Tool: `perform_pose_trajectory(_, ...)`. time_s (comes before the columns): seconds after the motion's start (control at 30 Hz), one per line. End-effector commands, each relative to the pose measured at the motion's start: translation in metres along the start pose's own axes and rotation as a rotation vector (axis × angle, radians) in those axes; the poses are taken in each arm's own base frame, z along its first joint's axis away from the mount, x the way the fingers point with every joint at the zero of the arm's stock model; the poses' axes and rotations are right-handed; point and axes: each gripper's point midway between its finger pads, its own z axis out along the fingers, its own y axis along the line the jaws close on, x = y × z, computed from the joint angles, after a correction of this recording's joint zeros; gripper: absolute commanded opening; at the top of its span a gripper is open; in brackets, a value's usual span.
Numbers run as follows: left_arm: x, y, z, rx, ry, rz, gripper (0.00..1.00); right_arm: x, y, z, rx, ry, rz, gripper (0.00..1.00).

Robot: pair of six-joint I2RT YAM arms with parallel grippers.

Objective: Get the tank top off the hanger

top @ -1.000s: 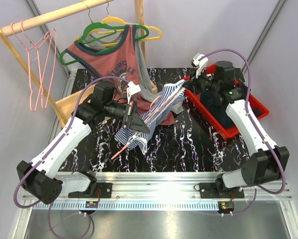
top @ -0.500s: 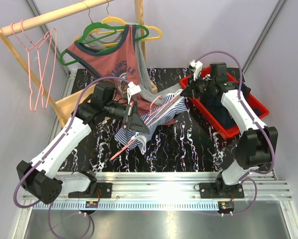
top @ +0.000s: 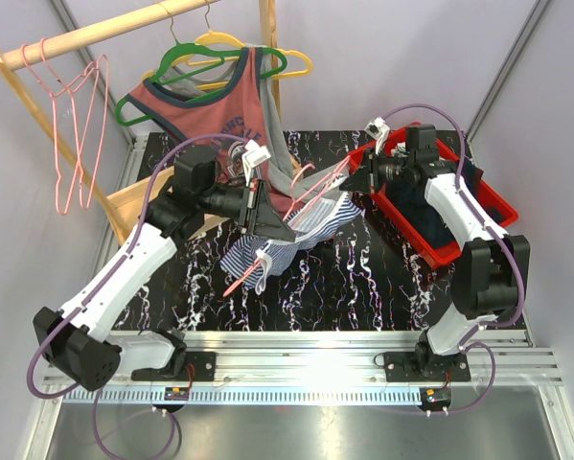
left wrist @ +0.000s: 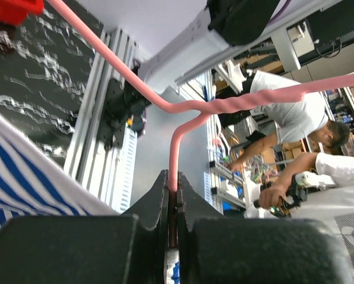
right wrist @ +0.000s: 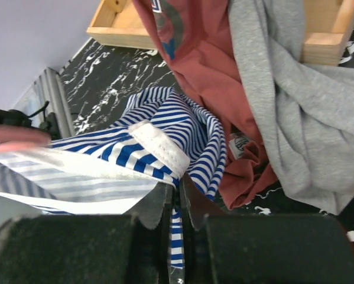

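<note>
A blue-and-white striped tank top (top: 291, 235) hangs on a pink hanger (top: 239, 283) above the black marbled table. My left gripper (top: 264, 213) is shut on the pink hanger's arm, seen close in the left wrist view. My right gripper (top: 349, 177) is shut on the tank top's white-edged strap (right wrist: 165, 151) and holds it stretched toward the red bin. The striped cloth (right wrist: 135, 160) fills the lower left of the right wrist view.
A red tank top (top: 215, 120) and a grey garment (top: 282, 163) hang on green and yellow hangers from a wooden rack (top: 95, 34). Pink hangers (top: 76, 125) hang at the left. A red bin (top: 445, 244) with dark clothes stands at the right.
My left gripper has risen and moved back with the hanger. My right gripper has pulled the strap down and slightly forward, and the tank top has bunched closer between them.
</note>
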Motion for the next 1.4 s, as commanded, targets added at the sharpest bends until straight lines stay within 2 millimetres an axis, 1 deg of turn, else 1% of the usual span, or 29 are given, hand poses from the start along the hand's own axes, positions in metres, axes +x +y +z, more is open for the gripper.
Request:
perform_pose_trajectory(0.0,-0.028,-0.002,0.008,0.048,-0.081,0.116,0.0,-0.016,0.019,-0.005,-0.086,-0.054,-0.014,0.11)
perform_pose_trajectory(0.07,-0.036,0.003,0.012,0.051,-0.107,0.105,0.0,-0.016,0.022,-0.006,-0.101,-0.058,-0.022,0.13)
perform_pose_trajectory(0.1,-0.045,0.01,0.015,0.047,-0.125,0.116,0.0,-0.018,0.025,-0.007,-0.106,-0.061,-0.026,0.13)
perform_pose_trajectory(0.2,-0.058,0.021,0.021,0.038,-0.154,0.13,0.0,-0.021,0.03,-0.01,-0.11,-0.065,-0.048,0.14)
perform_pose_trajectory(0.27,-0.067,0.032,0.025,0.032,-0.172,0.125,0.0,-0.022,0.031,-0.012,-0.105,-0.065,-0.06,0.14)
perform_pose_trajectory(0.3,-0.074,0.03,0.026,0.042,-0.194,0.162,0.0,-0.021,0.032,-0.012,-0.104,-0.059,-0.056,0.14)
perform_pose_trajectory(0.37,-0.083,0.037,0.03,0.046,-0.218,0.152,0.0,-0.021,0.032,-0.013,-0.091,-0.057,-0.067,0.15)
perform_pose_trajectory(0.4,-0.089,0.033,0.03,0.062,-0.239,0.192,0.0,-0.021,0.032,-0.014,-0.086,-0.055,-0.072,0.14)
perform_pose_trajectory(0.47,-0.098,0.039,0.033,0.06,-0.264,0.179,0.0,-0.019,0.032,-0.016,-0.072,-0.048,-0.086,0.15)
perform_pose_trajectory(0.53,-0.106,0.039,0.033,0.057,-0.298,0.218,0.0,-0.017,0.032,-0.018,-0.058,-0.037,-0.091,0.15)
perform_pose_trajectory(0.63,-0.121,0.042,0.032,0.033,-0.371,0.282,0.0,-0.018,0.038,-0.023,-0.054,-0.032,-0.125,0.14)
perform_pose_trajectory(0.67,-0.128,0.046,0.031,0.014,-0.413,0.299,0.0,-0.022,0.041,-0.026,-0.058,-0.037,-0.155,0.14)
perform_pose_trajectory(0.73,-0.136,0.05,0.029,-0.013,-0.462,0.339,0.0,-0.023,0.049,-0.029,-0.077,-0.039,-0.166,0.14)
perform_pose_trajectory(0.77,-0.144,0.053,0.026,-0.041,-0.511,0.352,0.0,-0.027,0.056,-0.032,-0.09,-0.047,-0.194,0.13)
perform_pose_trajectory(0.83,-0.148,0.058,0.024,-0.074,-0.55,0.408,0.0,-0.03,0.069,-0.036,-0.128,-0.06,-0.215,0.13)
perform_pose_trajectory(0.87,-0.155,0.061,0.022,-0.104,-0.587,0.42,0.0,-0.031,0.076,-0.04,-0.135,-0.07,-0.227,0.13)
perform_pose_trajectory(0.9,-0.155,0.064,0.021,-0.126,-0.596,0.448,0.0,-0.034,0.08,-0.041,-0.141,-0.083,-0.242,0.12)
perform_pose_trajectory(1.07,-0.162,0.064,0.02,-0.161,-0.627,0.494,0.0,-0.031,0.093,-0.047,-0.158,-0.093,-0.252,0.12)
perform_pose_trajectory(1.17,-0.164,0.061,0.018,-0.177,-0.634,0.512,0.0,-0.023,0.085,-0.045,-0.126,-0.075,-0.249,0.12)
perform_pose_trajectory(1.2,-0.166,0.06,0.017,-0.188,-0.64,0.535,0.0,-0.017,0.084,-0.046,-0.121,-0.057,-0.24,0.12)
perform_pose_trajectory(1.27,-0.169,0.055,0.013,-0.205,-0.659,0.557,0.0,-0.017,0.084,-0.047,-0.113,-0.054,-0.268,0.12)
perform_pose_trajectory(1.33,-0.172,0.049,0.011,-0.208,-0.667,0.575,0.0,-0.016,0.077,-0.047,-0.074,-0.047,-0.266,0.12)
perform_pose_trajectory(1.37,-0.173,0.042,0.01,-0.198,-0.668,0.59,0.0,-0.014,0.072,-0.046,-0.058,-0.04,-0.258,0.12)
